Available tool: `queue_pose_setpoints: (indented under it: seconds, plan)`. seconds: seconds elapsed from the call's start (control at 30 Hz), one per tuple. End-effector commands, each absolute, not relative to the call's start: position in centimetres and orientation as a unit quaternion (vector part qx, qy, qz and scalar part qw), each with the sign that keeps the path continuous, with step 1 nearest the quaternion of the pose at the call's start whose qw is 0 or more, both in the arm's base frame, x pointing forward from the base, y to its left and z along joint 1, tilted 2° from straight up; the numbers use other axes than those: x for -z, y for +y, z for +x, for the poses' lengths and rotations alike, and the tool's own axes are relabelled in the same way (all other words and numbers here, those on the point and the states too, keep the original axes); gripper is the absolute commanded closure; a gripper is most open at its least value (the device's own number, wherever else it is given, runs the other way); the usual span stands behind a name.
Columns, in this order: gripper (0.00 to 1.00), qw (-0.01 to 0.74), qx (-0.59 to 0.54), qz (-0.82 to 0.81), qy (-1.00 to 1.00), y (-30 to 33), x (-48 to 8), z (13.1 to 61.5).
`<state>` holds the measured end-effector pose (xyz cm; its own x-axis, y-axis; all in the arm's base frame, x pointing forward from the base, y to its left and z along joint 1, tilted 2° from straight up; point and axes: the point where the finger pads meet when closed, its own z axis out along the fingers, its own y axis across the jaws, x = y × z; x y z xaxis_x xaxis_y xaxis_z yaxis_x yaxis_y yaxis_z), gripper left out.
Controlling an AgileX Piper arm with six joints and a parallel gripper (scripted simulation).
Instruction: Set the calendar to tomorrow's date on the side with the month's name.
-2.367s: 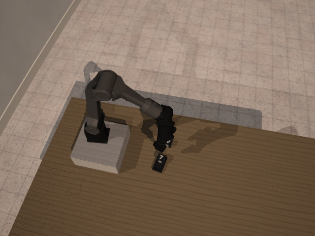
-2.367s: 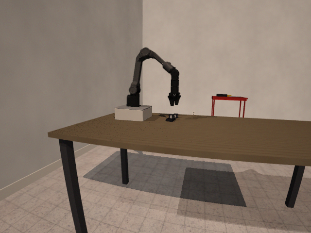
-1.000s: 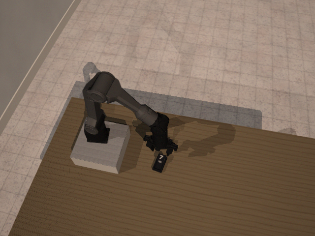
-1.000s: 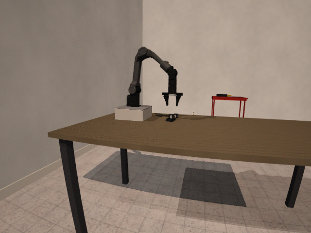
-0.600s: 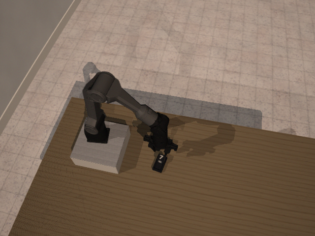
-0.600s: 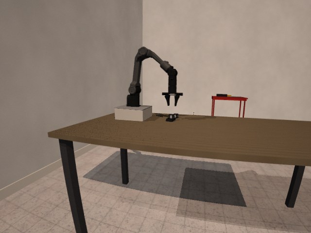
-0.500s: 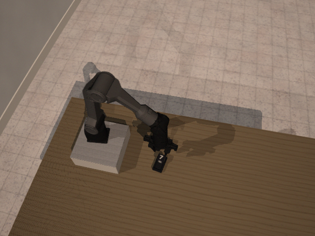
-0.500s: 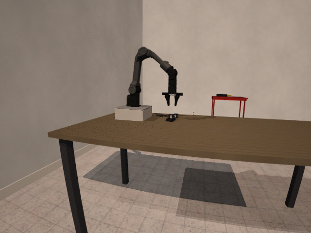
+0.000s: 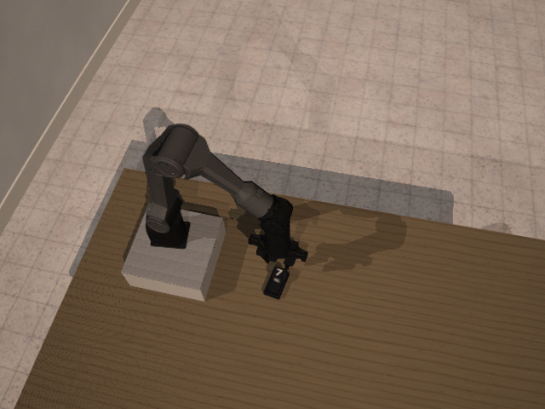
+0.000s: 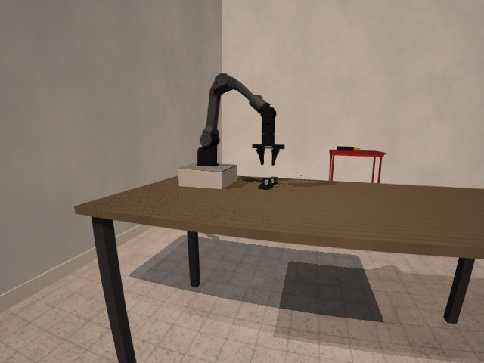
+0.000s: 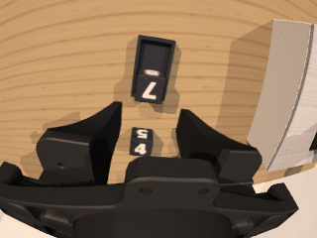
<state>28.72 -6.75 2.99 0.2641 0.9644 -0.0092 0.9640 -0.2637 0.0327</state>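
A small black tray (image 9: pixel 272 290) (image 10: pixel 264 187) (image 11: pixel 157 47) lies flat on the wooden table (image 9: pixel 352 330). One black cube (image 9: pixel 278 273) (image 10: pixel 267 181) (image 11: pixel 151 86) stands in the tray's end nearest the arm, with a white 7 on top; the other slot is empty. A second cube (image 10: pixel 274 180) (image 11: pixel 142 142) stands on the table just outside the tray, with 4 on top and 5 on its side. In the top view the gripper hides it. My gripper (image 9: pixel 281 260) (image 10: pixel 267 162) (image 11: pixel 150 116) hangs well above this loose cube. It points straight down, is partly open and holds nothing.
The arm stands on a white block (image 9: pixel 175 259) (image 10: pixel 206 175) (image 11: pixel 284 93) at the table's back left, close to the tray. A red side table (image 10: pixel 356 153) stands far off by the wall.
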Motion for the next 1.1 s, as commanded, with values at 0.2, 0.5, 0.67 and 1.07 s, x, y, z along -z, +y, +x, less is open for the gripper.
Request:
queue_pose_setpoints:
  seconds: [0.2, 0.5, 0.67, 1.07]
  plan:
    - [0.36, 0.018, -0.008, 0.795, 0.606, -6.8, -3.1, 28.7]
    - [0.36, 0.016, -0.006, 0.800, 0.600, -6.8, -2.6, 28.7]
    - [0.36, 0.016, -0.005, 0.801, 0.599, -6.8, -2.2, 28.7]
    - [0.36, 0.016, -0.005, 0.801, 0.598, -6.7, -0.6, 28.7]
